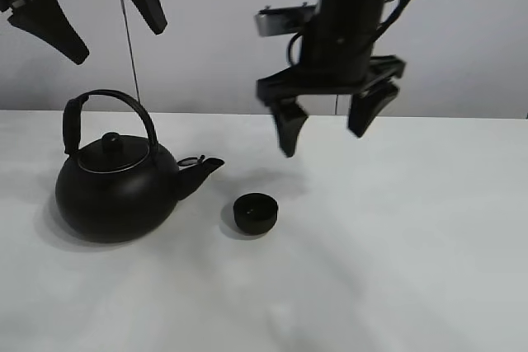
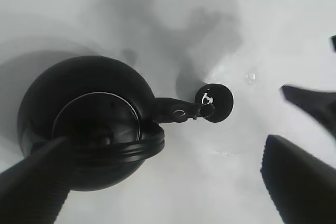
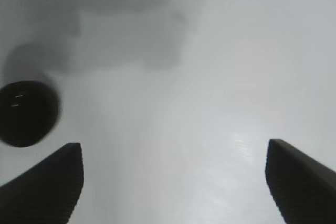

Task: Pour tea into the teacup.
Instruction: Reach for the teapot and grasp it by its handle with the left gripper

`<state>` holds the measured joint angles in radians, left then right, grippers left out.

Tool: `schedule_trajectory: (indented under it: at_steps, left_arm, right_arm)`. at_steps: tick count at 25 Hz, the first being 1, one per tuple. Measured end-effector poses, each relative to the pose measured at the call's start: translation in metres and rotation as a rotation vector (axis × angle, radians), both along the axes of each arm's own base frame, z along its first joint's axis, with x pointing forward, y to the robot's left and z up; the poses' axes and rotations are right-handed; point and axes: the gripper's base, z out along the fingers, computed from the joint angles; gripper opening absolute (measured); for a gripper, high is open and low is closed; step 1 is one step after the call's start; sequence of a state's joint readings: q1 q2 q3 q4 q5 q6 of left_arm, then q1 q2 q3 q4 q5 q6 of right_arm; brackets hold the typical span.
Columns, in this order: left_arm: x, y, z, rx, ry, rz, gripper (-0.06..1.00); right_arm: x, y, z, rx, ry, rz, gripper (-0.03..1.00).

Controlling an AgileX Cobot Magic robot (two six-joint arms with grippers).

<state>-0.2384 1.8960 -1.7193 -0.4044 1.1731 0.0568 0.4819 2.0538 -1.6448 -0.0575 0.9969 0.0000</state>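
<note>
High view: left fingers spread, high above kettle; right fingers spread above bench, teacup below, left of them.
Left wrist: teacup far below, between spread fingers, by spout.
Right wrist: teacup beyond one fingertip, outside the gap.

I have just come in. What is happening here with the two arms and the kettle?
Nothing is being held at this moment. The black kettle stands upright on the white table, with its spout pointing toward the small teacup, which sits close to the spout tip. The left claw hangs open, high above the kettle's handle. The right claw hangs open above the table, to the right of the teacup. The kettle is not yet grasped, so pouring has not begun.
</note>
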Motion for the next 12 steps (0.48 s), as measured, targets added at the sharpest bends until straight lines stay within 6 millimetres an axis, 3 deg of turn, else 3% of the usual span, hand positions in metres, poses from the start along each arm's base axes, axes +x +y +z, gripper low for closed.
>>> schedule_trajectory:
  at_steps: [3, 6, 9, 12]
  left_arm:
    - [0.000, 0.000, 0.000, 0.000, -0.001, 0.000, 0.69]
    - [0.000, 0.000, 0.000, 0.000, -0.002, 0.001, 0.69]
    - [0.000, 0.000, 0.000, 0.000, -0.002, 0.001, 0.69]
    - [0.000, 0.000, 0.000, -0.001, -0.003, 0.001, 0.69]
  right_arm:
    - [0.015, -0.060, 0.026, -0.023, -0.034, -0.129, 0.65]
    - [0.022, -0.139, 0.048, -0.047, -0.032, -0.289, 0.65]
    - [0.014, -0.212, 0.066, -0.070, -0.018, -0.421, 0.65]
    - [-0.004, -0.263, 0.084, -0.048, -0.011, -0.532, 0.64]
